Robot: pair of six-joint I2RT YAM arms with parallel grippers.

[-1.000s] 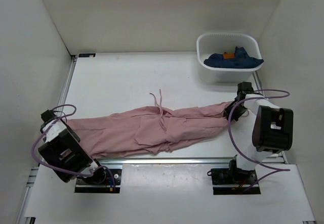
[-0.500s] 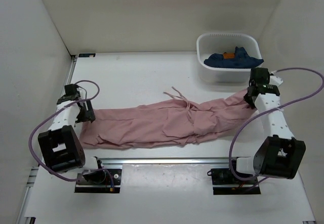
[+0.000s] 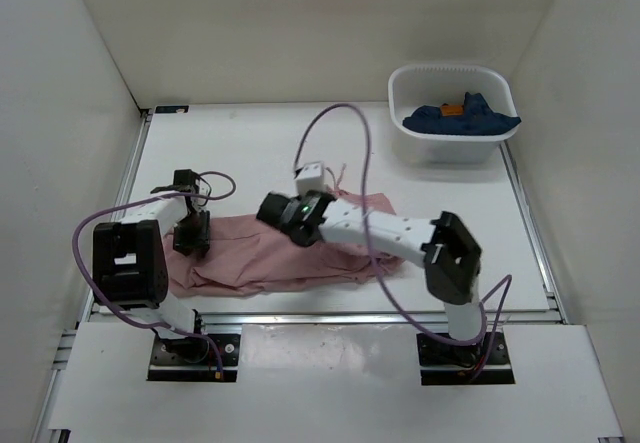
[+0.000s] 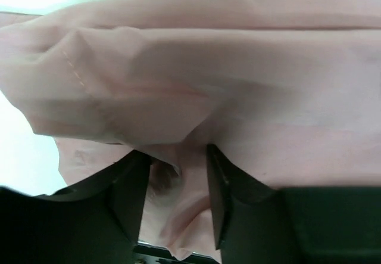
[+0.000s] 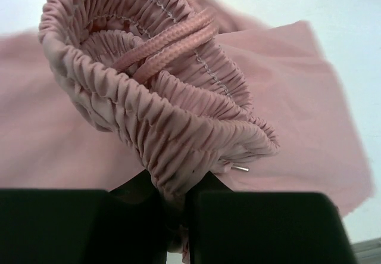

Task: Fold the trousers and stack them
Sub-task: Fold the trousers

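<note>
The dusty-pink trousers (image 3: pixel 300 255) lie on the white table, folded over into a shorter, wrinkled band. My right gripper (image 3: pixel 275 211) reaches across to the left and is shut on the gathered elastic waistband (image 5: pixel 161 109), held above the lower layer; a drawstring (image 5: pixel 172 40) loops across it. In the right wrist view the gripper (image 5: pixel 178 198) pinches the waistband tightly. My left gripper (image 3: pixel 190 235) is at the trousers' left end. In the left wrist view the gripper (image 4: pixel 175 180) has a bunched fold of pink fabric (image 4: pixel 238 85) between its fingers.
A white tub (image 3: pixel 450 155) stands at the back right with a dark navy garment (image 3: pixel 462 116) with an orange tag inside. Metal rails run along the table's left and near edges. White walls enclose the table on three sides.
My right arm has swung from the far right to the left, carrying the waist end over the legs, so the trousers are now folded shorter. My left gripper has shifted well to the right.
</note>
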